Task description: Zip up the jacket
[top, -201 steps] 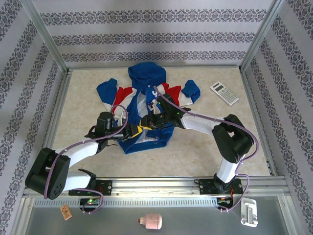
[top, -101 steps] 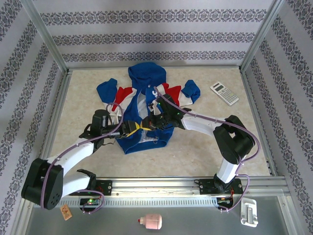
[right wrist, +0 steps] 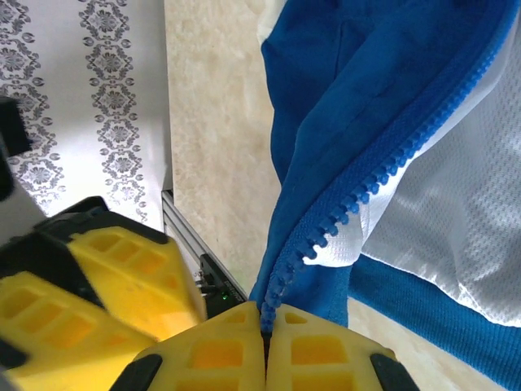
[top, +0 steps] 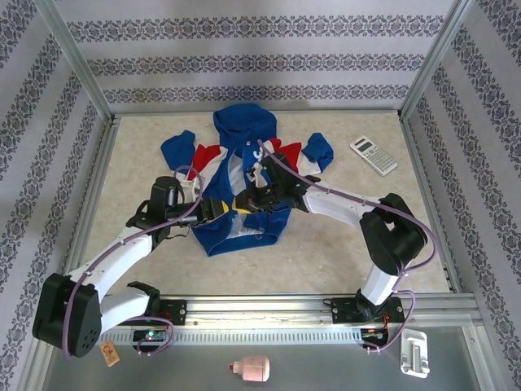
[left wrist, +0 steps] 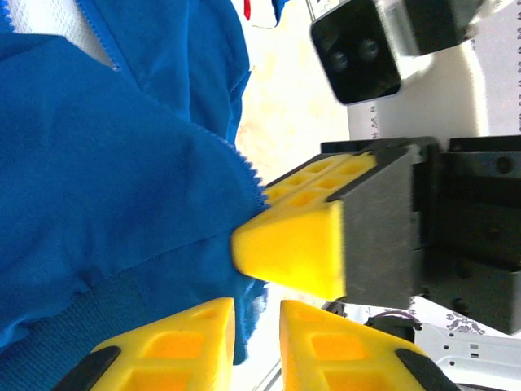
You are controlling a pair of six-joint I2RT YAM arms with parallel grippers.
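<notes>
One jacket (top: 242, 130) lengthwise near-to-far, hood (top: 244, 122) toward far wall (top: 260, 57).

table (top: 326, 244): beige marbled top
jacket (top: 242, 126): spread open at the middle, hood farthest
calculator (top: 374, 155): far right, well apart

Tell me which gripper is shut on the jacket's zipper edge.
The right gripper: its fingers are pressed together on the blue zipper teeth. The left gripper has its fingers slightly apart.

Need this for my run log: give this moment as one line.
right hand: shut on jacket zipper edge | left hand: at hem, grip unclear | zipper: undone
</notes>
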